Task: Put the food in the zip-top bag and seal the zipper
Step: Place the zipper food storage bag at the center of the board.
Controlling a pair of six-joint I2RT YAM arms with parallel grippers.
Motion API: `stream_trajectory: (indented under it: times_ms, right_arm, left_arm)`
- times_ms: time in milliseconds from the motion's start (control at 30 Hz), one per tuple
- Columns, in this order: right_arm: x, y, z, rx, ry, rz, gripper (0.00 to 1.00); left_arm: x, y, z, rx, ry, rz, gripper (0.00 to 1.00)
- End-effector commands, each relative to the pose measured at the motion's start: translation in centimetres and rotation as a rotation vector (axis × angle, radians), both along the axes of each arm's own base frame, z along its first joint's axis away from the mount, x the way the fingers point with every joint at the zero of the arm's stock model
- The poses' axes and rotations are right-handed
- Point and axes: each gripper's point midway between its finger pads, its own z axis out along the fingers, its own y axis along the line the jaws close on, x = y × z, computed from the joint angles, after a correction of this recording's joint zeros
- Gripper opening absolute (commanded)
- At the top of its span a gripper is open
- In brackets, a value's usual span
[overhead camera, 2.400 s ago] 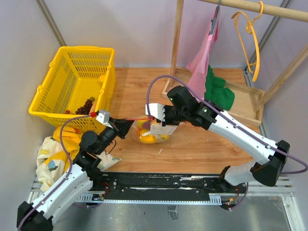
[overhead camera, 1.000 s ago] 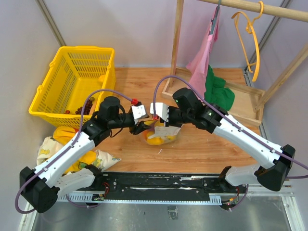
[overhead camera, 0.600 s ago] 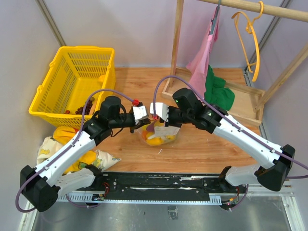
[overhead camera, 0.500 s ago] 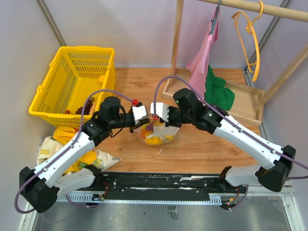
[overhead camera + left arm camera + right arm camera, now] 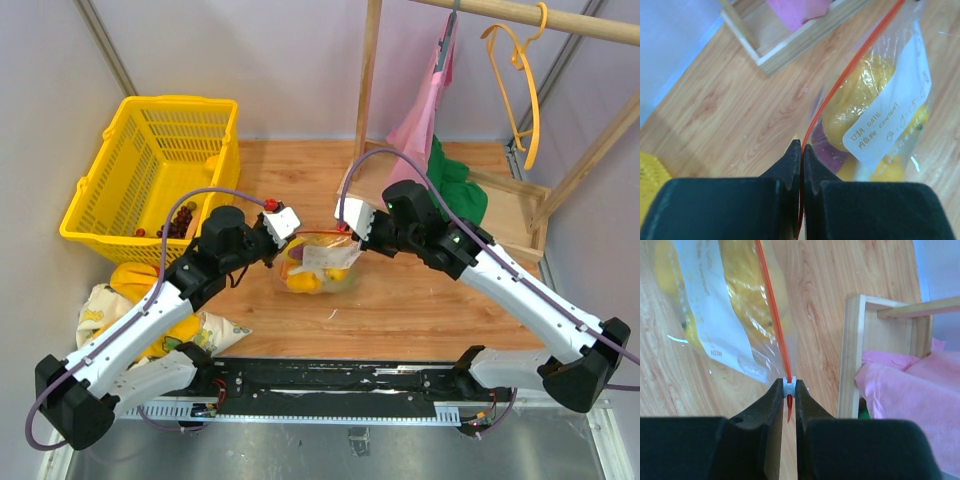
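Note:
The clear zip-top bag (image 5: pixel 315 268) hangs between my two grippers over the wooden table. It holds yellow and purple toy food (image 5: pixel 860 107), also seen in the right wrist view (image 5: pixel 742 277). A white label (image 5: pixel 890 107) is on its side. My left gripper (image 5: pixel 802 146) is shut on the orange-red zipper (image 5: pixel 827 102) at the bag's left end (image 5: pixel 278 243). My right gripper (image 5: pixel 789 383) is shut on the white slider (image 5: pixel 789 386) on the zipper (image 5: pixel 772 315) at the right end (image 5: pixel 348 228).
A yellow mesh basket (image 5: pixel 150 170) with dark grapes (image 5: pixel 180 222) stands at the back left. Snack packets (image 5: pixel 120 330) lie at the front left. A wooden clothes rack base (image 5: pixel 500 200) with pink and green cloth (image 5: pixel 445 180) stands at the back right.
My right gripper has moved right with the slider, away from the left gripper, so the zipper is now stretched out between them. The left gripper has turned.

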Motion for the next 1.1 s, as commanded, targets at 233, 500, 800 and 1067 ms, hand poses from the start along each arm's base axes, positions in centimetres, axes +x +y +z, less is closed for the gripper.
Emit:
stream_trajectory:
  times_ms: [233,500,800,1067]
  right_arm:
    - [4.9,-5.2,1.4,0.064,-0.031,-0.327,0.01]
    - [10.3,-3.2,6.5,0.242,-0.194,-0.373,0.01]
    - [9.9,-2.5,3.4,0.32,-0.152,-0.365,0.01]
    - [4.3,-2.9,-2.9,0.408,0.05,-0.356,0.06]
  left_arm:
    - [3.3,3.8,2.4,-0.04,-0.105,0.269,0.0]
    - [8.2,3.0,6.2,-0.06,-0.166,0.359,0.0]
    - [7.2,0.2,4.8,-0.122,-0.078,0.234,0.03]
    - [0.1,-2.6,-1.9,-0.258,0.29,0.057,0.11]
